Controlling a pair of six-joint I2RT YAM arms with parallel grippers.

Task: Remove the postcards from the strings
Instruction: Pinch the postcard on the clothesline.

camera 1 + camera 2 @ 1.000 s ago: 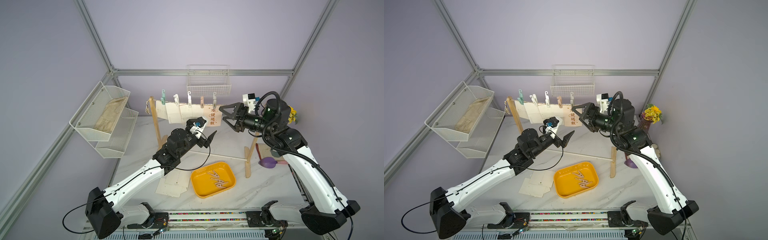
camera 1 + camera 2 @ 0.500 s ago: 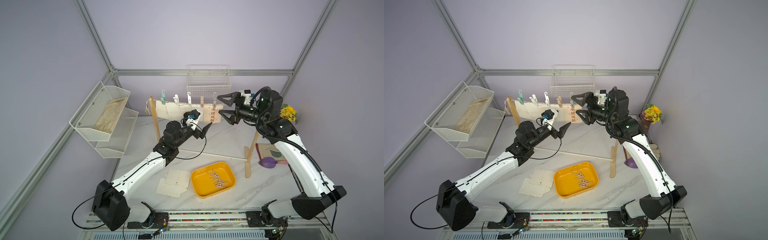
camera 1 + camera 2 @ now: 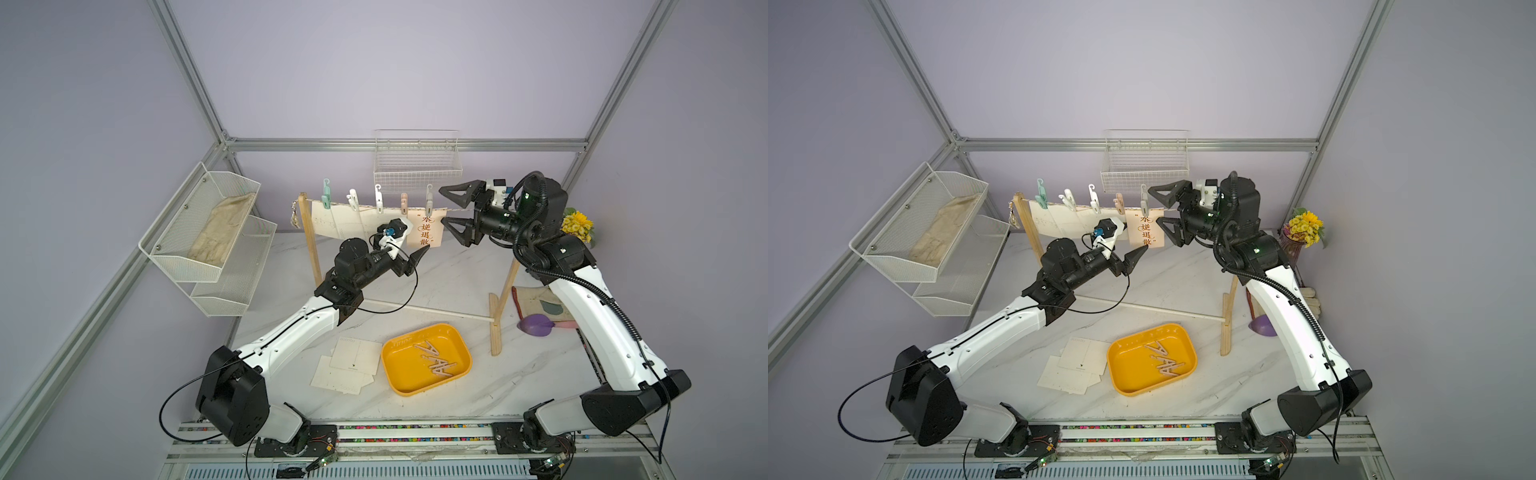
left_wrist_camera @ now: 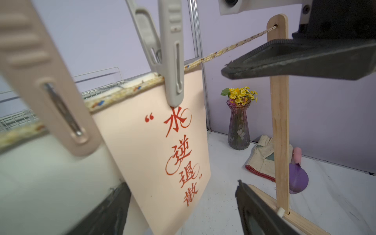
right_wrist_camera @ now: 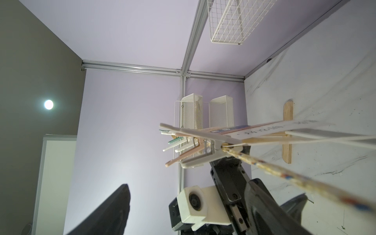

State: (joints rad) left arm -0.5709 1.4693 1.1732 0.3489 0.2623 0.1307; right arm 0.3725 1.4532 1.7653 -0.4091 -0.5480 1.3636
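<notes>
At the back edge of the bench (image 3: 465,274), the left tool (image 3: 417,258) has advanced, its jaws narrowing but not yet gripping around the pink card (image 3: 424,231); the right tool (image 3: 443,205), wide open and empty, has risen beside the peg (image 3: 429,203), so unpegging appears imminent.

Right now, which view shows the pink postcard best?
The left wrist view: the pink postcard fills it, characters legible, clothespin visible. Both top views show it small; the right wrist view shows the hung cards only edge-on.
</notes>
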